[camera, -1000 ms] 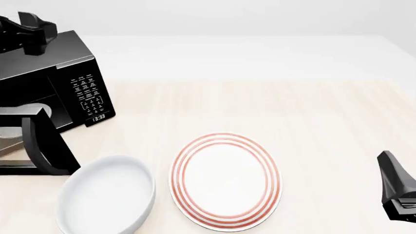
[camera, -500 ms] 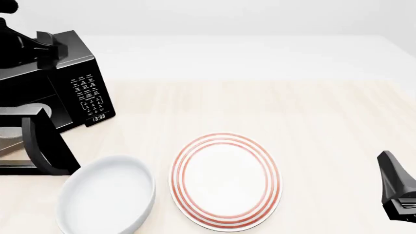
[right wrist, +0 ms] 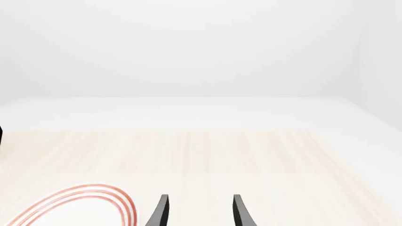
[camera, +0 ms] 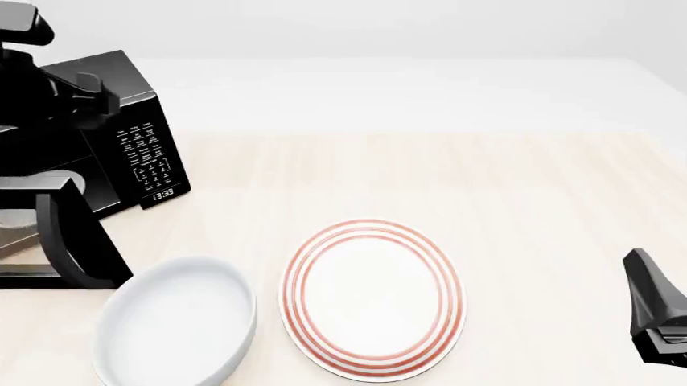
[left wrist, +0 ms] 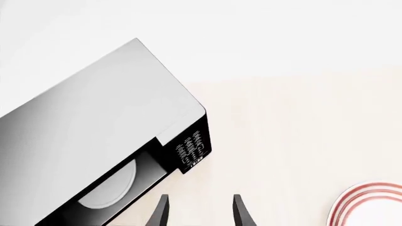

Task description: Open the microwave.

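The left gripper (left wrist: 199,213) hangs raised at the far left with its fingers spread apart, while the right gripper (right wrist: 199,213) sits low at the near right edge, fingers likewise parted and empty.

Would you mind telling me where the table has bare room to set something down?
The widest bare stretch of table lies right of the microwave and beyond the striped plate, reaching the right pincer. The near left is crowded: the open microwave door, the white bowl and the plate sit close together.
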You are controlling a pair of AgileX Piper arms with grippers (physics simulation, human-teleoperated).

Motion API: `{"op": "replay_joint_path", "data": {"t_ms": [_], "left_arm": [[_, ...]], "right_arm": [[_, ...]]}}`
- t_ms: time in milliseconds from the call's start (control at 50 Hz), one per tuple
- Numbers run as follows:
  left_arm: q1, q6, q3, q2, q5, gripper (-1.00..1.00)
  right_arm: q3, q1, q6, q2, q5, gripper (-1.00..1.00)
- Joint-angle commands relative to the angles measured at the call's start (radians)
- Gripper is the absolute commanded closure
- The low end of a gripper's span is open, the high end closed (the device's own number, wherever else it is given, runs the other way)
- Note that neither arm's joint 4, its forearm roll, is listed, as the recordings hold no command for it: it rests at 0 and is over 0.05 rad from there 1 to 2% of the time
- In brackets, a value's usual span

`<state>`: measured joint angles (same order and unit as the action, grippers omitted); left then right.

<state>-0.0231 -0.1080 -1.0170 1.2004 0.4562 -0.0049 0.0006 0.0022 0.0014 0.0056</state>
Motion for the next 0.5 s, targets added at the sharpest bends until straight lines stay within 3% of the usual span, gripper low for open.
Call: {"op": "replay_joint_path", "data": {"t_ms": [20, 500], "left_arm": [[-0.029, -0.002, -0.013, 0.046, 0.000, -1.00], [-0.094, 0.014, -0.030, 0.128, -0.007, -1.00]], "right_arm": [[0.000, 0.000, 0.000, 0.000, 0.000, -1.00], [0.000, 0.000, 0.000, 0.000, 0.000, -1.00]]}}
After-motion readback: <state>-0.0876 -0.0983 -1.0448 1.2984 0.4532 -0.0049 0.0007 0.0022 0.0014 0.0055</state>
